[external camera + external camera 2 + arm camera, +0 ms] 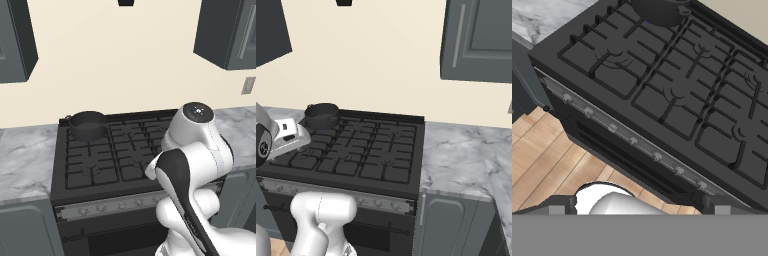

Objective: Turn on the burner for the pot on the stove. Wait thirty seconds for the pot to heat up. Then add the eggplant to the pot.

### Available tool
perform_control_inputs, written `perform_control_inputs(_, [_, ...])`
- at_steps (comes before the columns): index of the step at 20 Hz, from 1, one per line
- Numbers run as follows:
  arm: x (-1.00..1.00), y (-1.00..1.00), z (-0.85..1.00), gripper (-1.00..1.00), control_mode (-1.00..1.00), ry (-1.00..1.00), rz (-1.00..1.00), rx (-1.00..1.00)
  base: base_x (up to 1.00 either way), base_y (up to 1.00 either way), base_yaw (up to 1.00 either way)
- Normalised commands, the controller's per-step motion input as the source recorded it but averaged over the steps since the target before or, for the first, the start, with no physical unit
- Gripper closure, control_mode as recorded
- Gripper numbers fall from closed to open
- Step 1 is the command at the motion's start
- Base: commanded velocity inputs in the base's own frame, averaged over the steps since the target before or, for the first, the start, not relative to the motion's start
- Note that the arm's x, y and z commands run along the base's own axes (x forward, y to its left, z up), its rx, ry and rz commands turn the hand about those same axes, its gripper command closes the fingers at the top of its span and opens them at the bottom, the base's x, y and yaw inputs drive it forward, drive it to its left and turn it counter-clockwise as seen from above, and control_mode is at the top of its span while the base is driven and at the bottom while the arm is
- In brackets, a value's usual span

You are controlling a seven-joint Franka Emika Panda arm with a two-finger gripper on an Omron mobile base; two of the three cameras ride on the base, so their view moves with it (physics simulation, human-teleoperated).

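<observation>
The pot (87,124) sits on the stove's (100,162) rear-left burner. The gripper (640,207) hangs open, well out from the knob strip (632,141); it should pick that burner's knob, squarely.

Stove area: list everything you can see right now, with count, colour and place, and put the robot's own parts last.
stove: one, black, set between the counters, six grated burners on top.
pot: one, dark grey, on the back left burner.
knobs: a row of small ones, silver, along the stove's front strip.
oven door handle: one, dark, below the knob strip.
counters: grey marble, on both sides of the stove.
upper cabinets: dark grey, on the wall at left and right.
wall: cream, behind the stove.
floor: wood planks, in front of the stove.
arm: one, white with dark joints, in front of the stove.
gripper: open, holding nothing, above the floor before the stove.
</observation>
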Motion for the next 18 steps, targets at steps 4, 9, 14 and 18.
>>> perform_control_inputs(4, [0.0, 0.0, 0.0, -1.0, -1.0, 0.0, 0.0, 0.0, 0.0, 0.0, 0.0])
perform_control_inputs(9, [0.0, 0.0, 0.0, -1.0, -1.0, 0.0, 0.0, 0.0, 0.0, 0.0, 0.0])
perform_control_inputs(14, [-0.04, -0.02, 0.0, -1.0, -1.0, -0.02, 0.0, 0.01, 0.0, 0.0, 0.0])
perform_control_inputs(18, [-0.17, -0.1, 0.0, -1.0, -1.0, -0.36, -0.04, 0.07, 0.0, 0.0, 0.0])
